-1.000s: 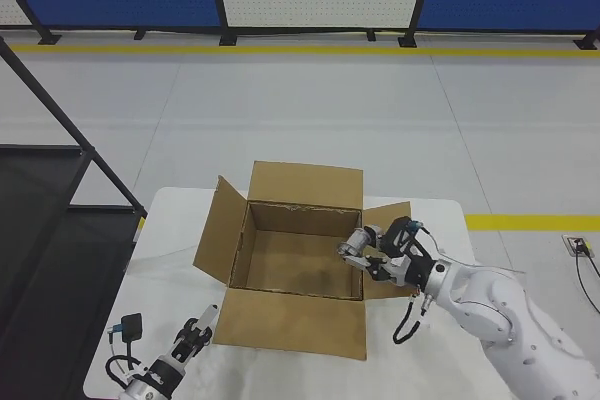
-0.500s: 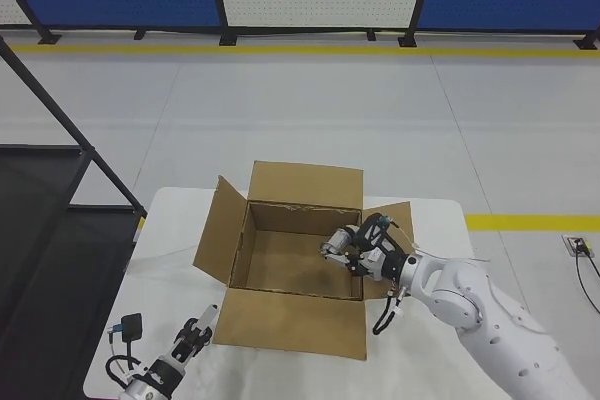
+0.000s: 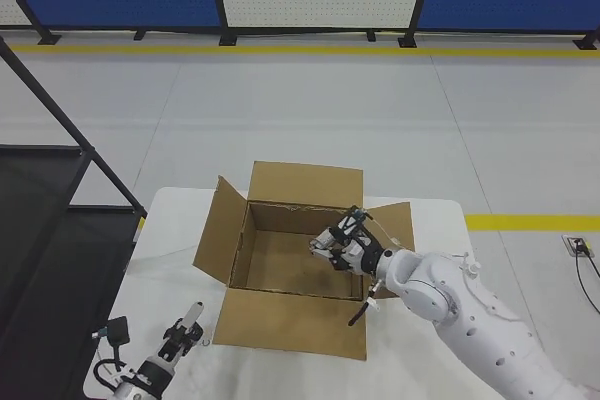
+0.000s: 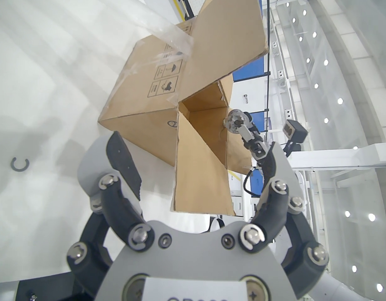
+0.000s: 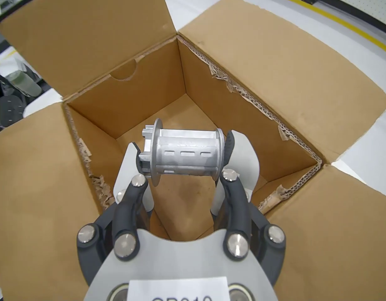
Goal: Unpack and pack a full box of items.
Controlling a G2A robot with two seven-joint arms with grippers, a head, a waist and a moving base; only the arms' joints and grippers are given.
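Right end effector (image 5: pixel 183 158) is clamped on a grey metal spool (image 5: pixel 188 153) above the box (image 5: pixel 274 73). Left end effector (image 4: pixel 194 151), spread apart and empty, is beside the box's symbol-printed side.

**Right clamped, left spread wide**

On the right arm (image 3: pixel 450 300): white-shelled, stretched from the near right corner toward the table's (image 3: pixel 170 260) middle, wrist nearly level. At its end, the right gripper (image 5: pixel 182 151): held above the table's middle, a little toward the right edge, fingers (image 5: pixel 130 170) closed on the two flanged ends of a metal spool (image 5: pixel 186 158), which lies crosswise between them.

On the left arm (image 3: pixel 140 382): low at the near left corner, close to the near edge, aimed toward the table's middle. At its end, the left gripper (image 4: pixel 193 155): low near the tabletop, dark-padded fingers (image 4: pixel 122 161) spread wide apart.
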